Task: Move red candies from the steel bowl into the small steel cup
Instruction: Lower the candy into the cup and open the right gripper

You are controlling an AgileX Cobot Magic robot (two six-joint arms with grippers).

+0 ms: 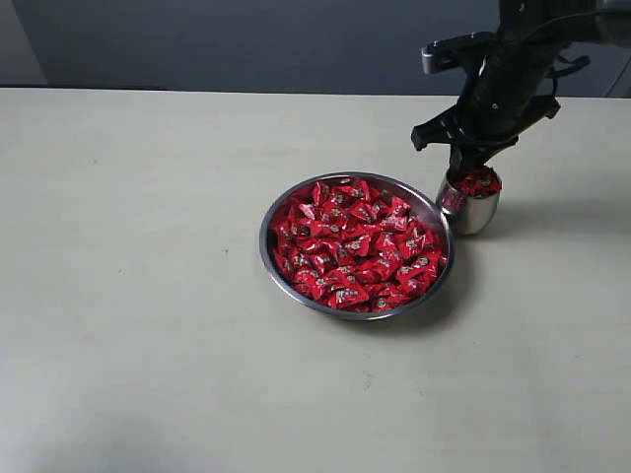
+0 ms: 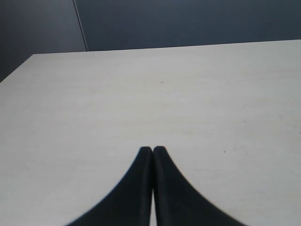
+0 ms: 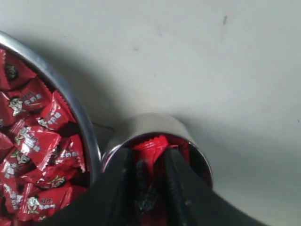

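Observation:
The steel bowl sits mid-table, heaped with red candies. Touching its right rim stands the small steel cup, which holds several candies. My right gripper points down into the cup's mouth. In the right wrist view the fingertips of the right gripper are inside the cup, shut on a red candy that stands between them. The bowl's rim and its candies lie beside it. My left gripper is shut and empty over bare table, out of the exterior view.
The pale table spreads wide to the left of the bowl and in front of it. A dark wall runs behind the table's far edge. The cup and the bowl stand rim to rim.

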